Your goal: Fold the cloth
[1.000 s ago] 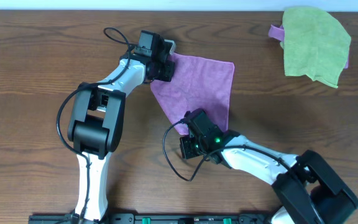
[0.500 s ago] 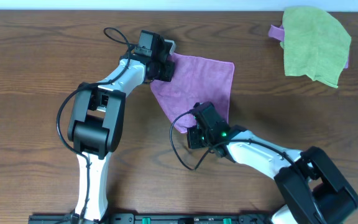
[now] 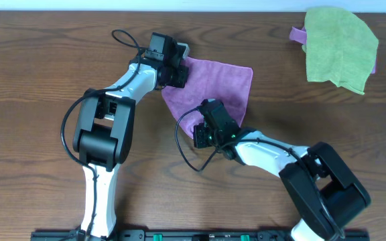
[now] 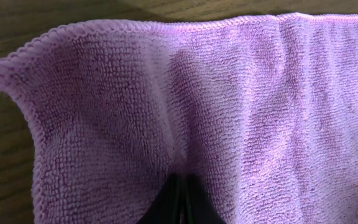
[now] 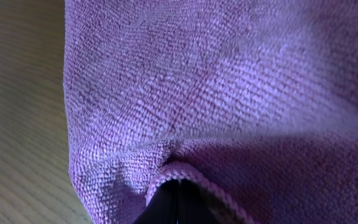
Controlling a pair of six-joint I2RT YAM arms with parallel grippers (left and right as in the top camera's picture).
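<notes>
Pinching cloth [image 3: 214,84] corners, open table [image 3: 25,73] leftward.

Cloth [image 3: 214,84] on table [image 3: 32,67], near centre

Crumpled purple cloth [image 3: 340,47], brown wooden table [image 3: 32,80]

White-and-black arms [image 3: 122,84], looping black cables [image 3: 127,40]
</notes>
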